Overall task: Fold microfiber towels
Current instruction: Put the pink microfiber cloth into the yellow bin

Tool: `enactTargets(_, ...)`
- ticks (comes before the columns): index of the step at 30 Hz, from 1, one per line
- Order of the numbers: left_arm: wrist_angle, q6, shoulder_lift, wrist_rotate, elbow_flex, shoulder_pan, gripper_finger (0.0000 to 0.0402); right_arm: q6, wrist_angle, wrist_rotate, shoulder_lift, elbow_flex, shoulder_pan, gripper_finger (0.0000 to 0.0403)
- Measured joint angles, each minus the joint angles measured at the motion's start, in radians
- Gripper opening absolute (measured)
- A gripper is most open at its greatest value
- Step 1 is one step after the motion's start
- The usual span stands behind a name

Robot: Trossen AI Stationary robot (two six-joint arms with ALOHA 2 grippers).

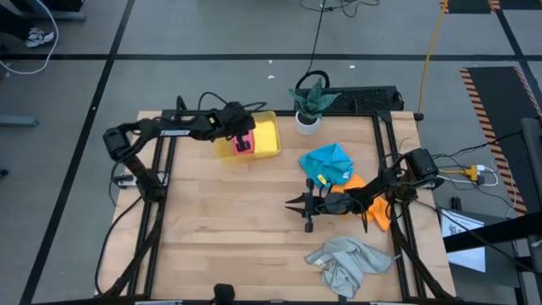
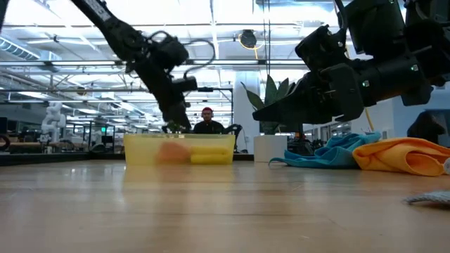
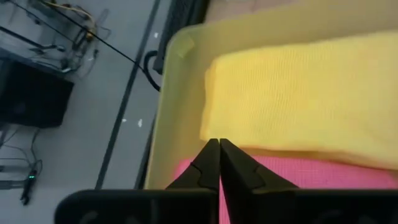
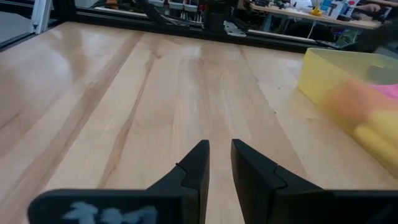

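A translucent yellow tray (image 1: 273,152) stands at the table's far left and holds a folded yellow towel (image 3: 298,93) and a pink towel (image 3: 298,180) side by side. My left gripper (image 3: 219,143) is shut and slants down into the tray, its tips at the seam between the two towels. My right gripper (image 4: 219,148) hovers low over bare wood at mid-table, open by a narrow gap, with nothing between its fingers. A crumpled blue towel (image 1: 326,161) and an orange towel (image 1: 381,219) lie at the right, the orange partly under the right arm. A rumpled grey towel (image 1: 347,263) lies near the front right. My left gripper's shut fingertips (image 3: 211,152) stand at the pink towel's edge (image 3: 193,165), right beside the yellow towel's fold, coming slanting down from the table's left. Nothing shows between the fingers. I cannot tell whether the tips touch the cloth.
A small potted plant (image 1: 309,106) in a white pot stands at the far edge, right of the tray. Dark frame rails (image 1: 152,212) run along both table sides. Bare wood (image 1: 229,220) lies across the middle and near left. A person (image 2: 206,123) sits far behind the table.
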Motion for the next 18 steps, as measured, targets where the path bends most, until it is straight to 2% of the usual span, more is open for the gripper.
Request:
enactTargets(4,-0.086,-0.052,-0.033,-0.013,0.001,0.007,0.0005,0.001,-0.002,0.0,0.0,0.0,0.014,0.0057)
enactTargets(13,-0.3,-0.183,0.015,-0.059,0.0,0.078,0.0008,0.003,0.022,0.002,0.0,0.0,0.045,0.0057)
enactTargets(18,-0.361,-0.246,0.015,-0.014,0.0,0.126,0.0003,0.134,0.017,0.053,0.0,0.0,0.027,0.0057)
